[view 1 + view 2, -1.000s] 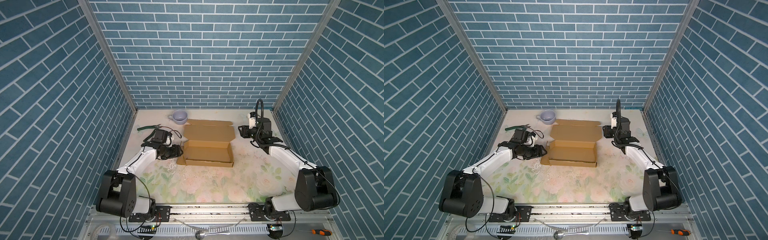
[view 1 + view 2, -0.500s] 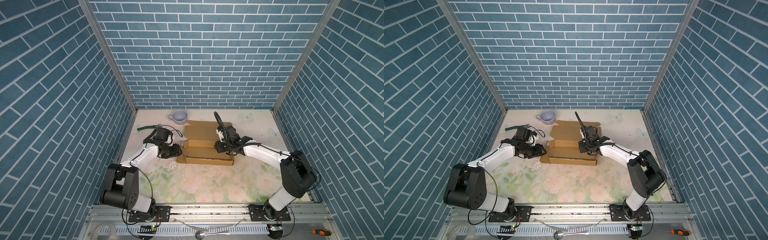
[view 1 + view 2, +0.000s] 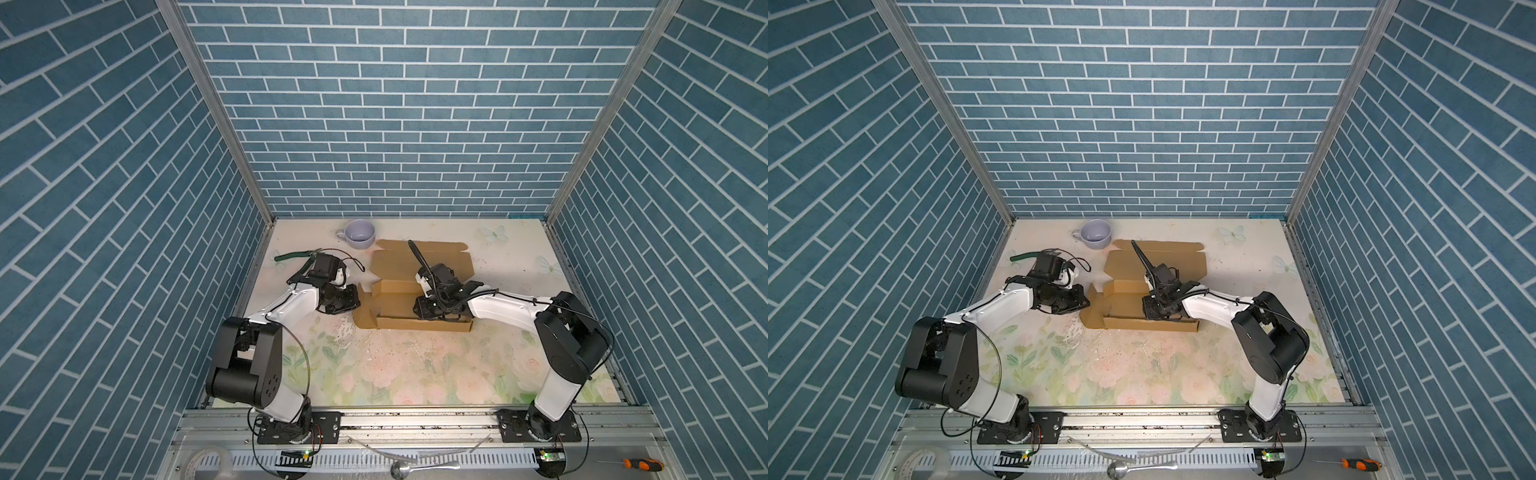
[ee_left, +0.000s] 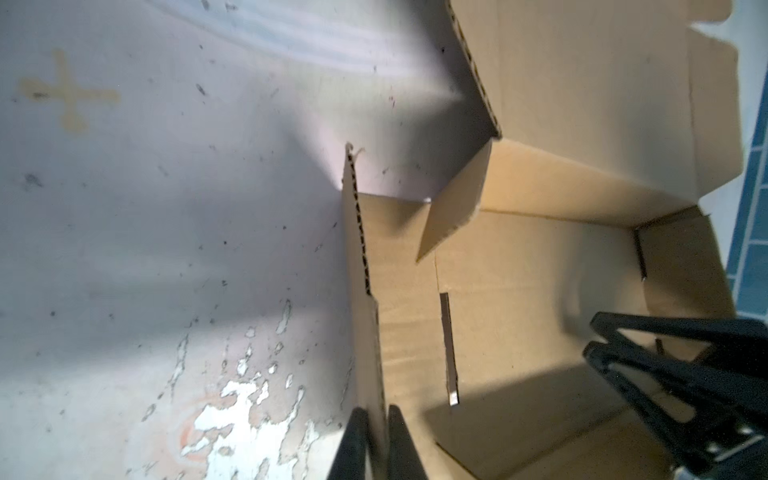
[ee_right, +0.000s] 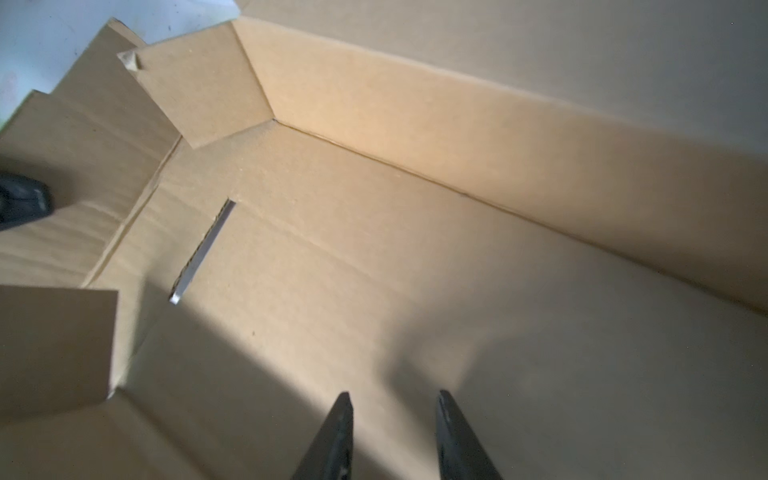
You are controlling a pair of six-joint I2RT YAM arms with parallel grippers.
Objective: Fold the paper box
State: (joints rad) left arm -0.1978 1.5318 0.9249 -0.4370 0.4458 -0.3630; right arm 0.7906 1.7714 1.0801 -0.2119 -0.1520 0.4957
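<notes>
Blue brick walls [image 3: 395, 124], floral tabletop [image 3: 415, 365].

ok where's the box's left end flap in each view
In a top view: left end flap of the paper box, at the left gripper.
In a top view: flap, same spot.
Left wrist: flap edge-on, pinched by the fingers.
Right wrist: flap past the floor slot.
Shared landmark: the left gripper.
</notes>
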